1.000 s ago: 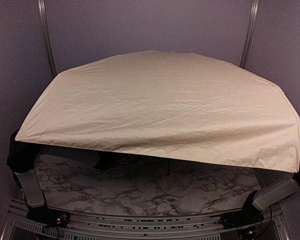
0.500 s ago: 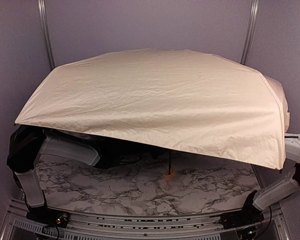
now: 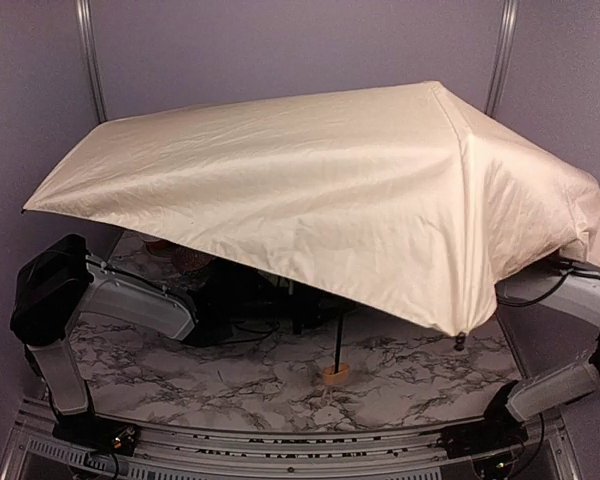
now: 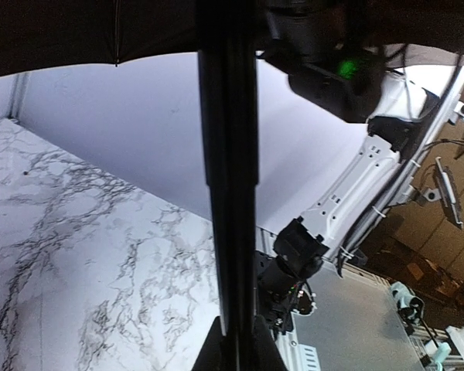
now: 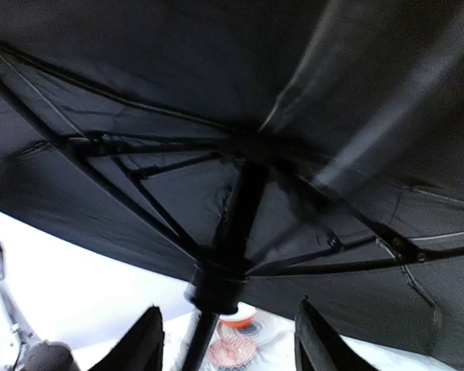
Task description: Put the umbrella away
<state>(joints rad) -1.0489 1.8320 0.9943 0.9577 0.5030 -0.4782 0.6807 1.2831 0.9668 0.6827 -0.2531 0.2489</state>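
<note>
The umbrella (image 3: 310,190) stands over the table, its cream canopy ridged and sagging down on the right. Its thin black shaft (image 3: 337,345) drops to the tan knob handle (image 3: 335,374) on the marble. In the left wrist view the shaft (image 4: 230,170) runs straight up, and my left gripper (image 4: 236,352) is shut on it. My right gripper (image 5: 228,344) sits under the black underside (image 5: 139,69), open, its fingertips (image 5: 148,340) wide apart just below the runner (image 5: 216,284) and touching nothing. From above, both grippers are hidden by the canopy.
The marble table (image 3: 200,385) ends at a metal rail in front. My left arm (image 3: 130,300) reaches in from the left and my right arm (image 3: 570,290) from the right. An orange-rimmed dish (image 5: 238,315) and a patterned disc (image 5: 232,349) lie under the canopy. Metal posts (image 3: 90,60) flank the back wall.
The canopy's right side has folded down and a ridge has risen there. My left gripper has shut on the shaft. My right gripper has opened.
</note>
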